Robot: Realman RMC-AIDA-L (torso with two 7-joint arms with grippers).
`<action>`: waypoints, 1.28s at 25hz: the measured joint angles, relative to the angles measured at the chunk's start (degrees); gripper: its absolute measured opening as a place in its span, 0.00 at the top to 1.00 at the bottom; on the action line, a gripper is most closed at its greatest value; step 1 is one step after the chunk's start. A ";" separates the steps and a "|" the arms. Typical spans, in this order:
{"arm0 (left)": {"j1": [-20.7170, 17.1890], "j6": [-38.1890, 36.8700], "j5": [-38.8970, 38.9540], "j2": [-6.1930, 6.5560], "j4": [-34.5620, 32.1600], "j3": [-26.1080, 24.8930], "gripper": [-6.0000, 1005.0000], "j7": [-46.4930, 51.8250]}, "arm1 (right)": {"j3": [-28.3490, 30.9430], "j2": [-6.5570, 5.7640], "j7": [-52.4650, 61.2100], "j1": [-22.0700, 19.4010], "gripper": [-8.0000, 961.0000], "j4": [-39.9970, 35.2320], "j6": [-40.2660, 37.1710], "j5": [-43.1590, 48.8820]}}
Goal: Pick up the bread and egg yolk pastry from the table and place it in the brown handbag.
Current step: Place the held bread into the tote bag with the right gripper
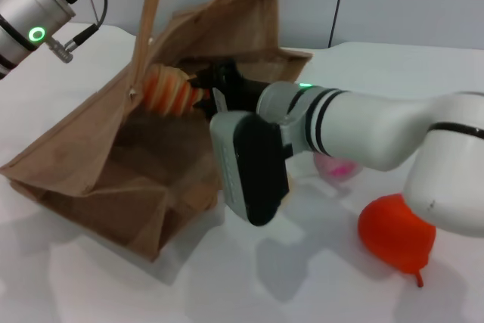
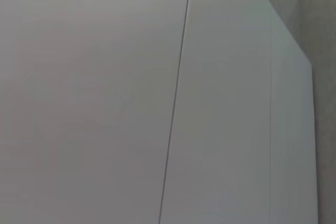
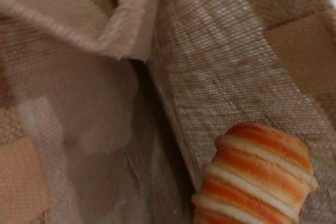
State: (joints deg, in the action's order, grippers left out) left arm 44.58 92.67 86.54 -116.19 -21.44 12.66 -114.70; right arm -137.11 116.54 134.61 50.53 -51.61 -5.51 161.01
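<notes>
In the head view, the brown handbag (image 1: pixel 113 164) lies slumped on the white table (image 1: pixel 318 277), its coarse woven jute creased into flat folds and its mouth gaping toward the right. Two long strap handles rise from it and are cut off at the top edge. The right gripper (image 1: pixel 203 90) reaches into that mouth, its dark jaws closed on the bread (image 1: pixel 172 92), a ridged loaf banded orange and cream whose left end is inside the bag's opening; the jaws themselves are partly lost in shadow. To the right, mostly hidden behind the smooth white forearm, sits a pink rounded item (image 1: pixel 337 166), and nearer lies a glossy red-orange pear-shaped fruit (image 1: pixel 395 234) with a short stem. The left arm is raised at the far left, only its silver wrist ring with a green light showing; its jaws cannot be seen. The egg yolk pastry is mostly hidden behind the right wrist camera.

The left wrist view shows only plain grey wall panels.

In the right wrist view, the bread's striped ridges fill the lower corner against the bag's rough weave and fuzzy hemmed edge.
</notes>
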 joint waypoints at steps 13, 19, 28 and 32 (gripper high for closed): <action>0.15 0.22 0.46 0.00 0.44 -0.01 0.91 0.00 | -3.41 0.08 -4.46 -0.46 0.73 10.97 22.46 0.00; 0.16 0.24 0.63 0.00 0.66 0.00 0.91 -0.01 | -3.45 0.09 -4.61 -0.39 0.72 13.94 28.05 0.00; -0.16 0.22 0.78 0.00 0.70 -0.55 0.91 -0.09 | -3.91 0.08 -8.21 -1.69 0.31 14.73 33.02 -0.01; -0.59 0.22 0.88 0.00 0.70 -0.70 0.91 -0.25 | -4.10 0.07 -8.52 -2.29 0.20 14.61 33.15 -0.01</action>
State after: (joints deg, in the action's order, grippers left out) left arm 43.99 92.89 87.42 -116.19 -20.74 11.96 -114.95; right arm -141.21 116.61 126.09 48.24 -37.00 27.63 161.00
